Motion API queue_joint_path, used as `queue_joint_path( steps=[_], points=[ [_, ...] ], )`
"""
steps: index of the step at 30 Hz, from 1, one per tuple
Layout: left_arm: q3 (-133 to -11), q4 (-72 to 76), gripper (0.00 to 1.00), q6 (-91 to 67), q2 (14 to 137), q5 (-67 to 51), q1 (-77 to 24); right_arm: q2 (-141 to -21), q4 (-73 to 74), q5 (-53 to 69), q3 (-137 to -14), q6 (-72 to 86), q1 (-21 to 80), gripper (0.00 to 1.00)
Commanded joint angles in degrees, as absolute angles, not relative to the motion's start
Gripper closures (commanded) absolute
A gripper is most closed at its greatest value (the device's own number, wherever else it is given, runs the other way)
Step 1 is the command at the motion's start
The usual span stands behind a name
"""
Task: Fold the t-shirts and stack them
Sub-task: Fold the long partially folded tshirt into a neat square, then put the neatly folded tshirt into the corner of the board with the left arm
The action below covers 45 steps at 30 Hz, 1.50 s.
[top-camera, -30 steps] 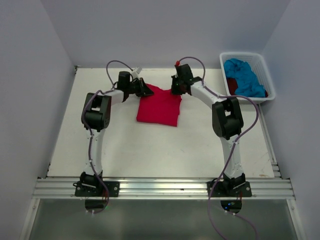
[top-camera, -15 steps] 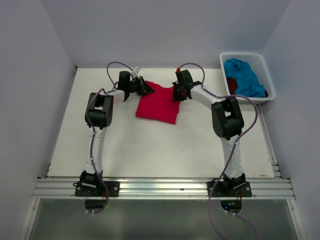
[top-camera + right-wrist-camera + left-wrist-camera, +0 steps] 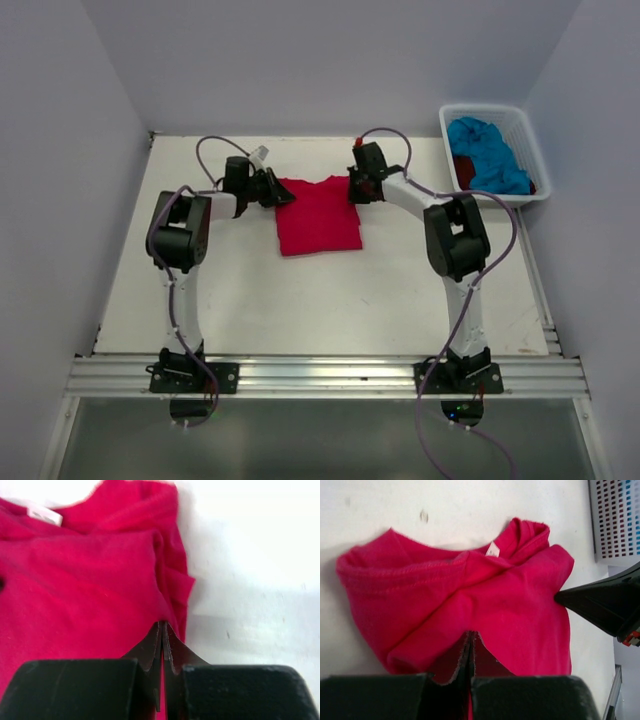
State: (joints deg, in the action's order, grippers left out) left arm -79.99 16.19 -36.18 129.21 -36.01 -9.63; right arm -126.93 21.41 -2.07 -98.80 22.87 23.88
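A bright red-pink t-shirt (image 3: 318, 215) lies folded into a rough rectangle at the middle back of the table. My left gripper (image 3: 282, 190) is shut on its far left corner, with cloth pinched between the fingertips (image 3: 470, 637). At the far right corner my right gripper (image 3: 351, 188) is likewise shut on the edge (image 3: 162, 627). The collar with its white label (image 3: 493, 550) bunches at the far edge. A turquoise t-shirt (image 3: 488, 150) and a dark red t-shirt (image 3: 462, 170) lie crumpled in the basket.
The white plastic basket (image 3: 535, 165) stands at the back right corner, against the right wall; its mesh side (image 3: 617, 520) shows in the left wrist view. Grey walls close in the table on three sides.
Both grippers kept their hold while the left one swung leftwards. The shirt's far edge was pulled wider and the cloth now lies squarer to the table.
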Motion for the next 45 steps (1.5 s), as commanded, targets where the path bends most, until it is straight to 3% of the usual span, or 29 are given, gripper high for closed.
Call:
queue_joint_path(
  steps=[1, 9, 10, 12, 13, 18, 24, 32, 40, 45],
  points=[
    [-71.8, 17.1, 1.00, -33.3, 121.4, -31.4, -9.3, -118.7, 17.9, -3.4, -92.3, 22.1, 23.7, 1.00],
    [-61.8, 13.7, 1.00, -29.3, 106.9, -28.6, -11.7, -110.1, 14.5, -0.3, -82.5, 22.2, 25.0, 1.00],
    [-60.8, 12.1, 0.88, -28.4, 101.6, -26.6, -12.5, -109.0, 14.8, -0.2, -82.3, 21.9, 25.8, 1.00],
    [-57.2, 9.2, 0.84, -27.2, 96.1, -21.7, -14.6, -105.7, 15.9, -0.2, -81.5, 21.1, 26.9, 1.00],
    [-56.1, 7.7, 0.70, -27.2, 91.1, -19.4, -15.3, -104.7, 16.3, -0.2, -81.2, 20.8, 28.1, 1.00],
    [-45.4, 0.5, 0.37, -29.7, 78.6, -8.0, -19.2, -104.8, 22.1, 2.8, -84.7, 17.8, 32.3, 1.00],
    [-37.8, -3.2, 0.24, -31.5, 76.7, -3.1, -19.2, -112.3, 26.6, 6.5, -92.7, 17.5, 32.9, 1.00],
    [-34.3, 7.1, 0.17, -32.5, 81.9, -5.4, -19.0, -115.7, 26.2, 6.9, -94.1, 18.0, 33.0, 1.00],
    [-29.4, 27.1, 0.17, -37.8, 92.1, -17.5, -12.0, -115.8, 26.5, 6.8, -92.6, 17.5, 33.0, 1.00],
    [-32.7, 36.6, 0.16, -43.9, 102.2, -27.0, -9.2, -113.6, 26.5, 5.9, -90.6, 16.9, 33.4, 1.00]
  ],
)
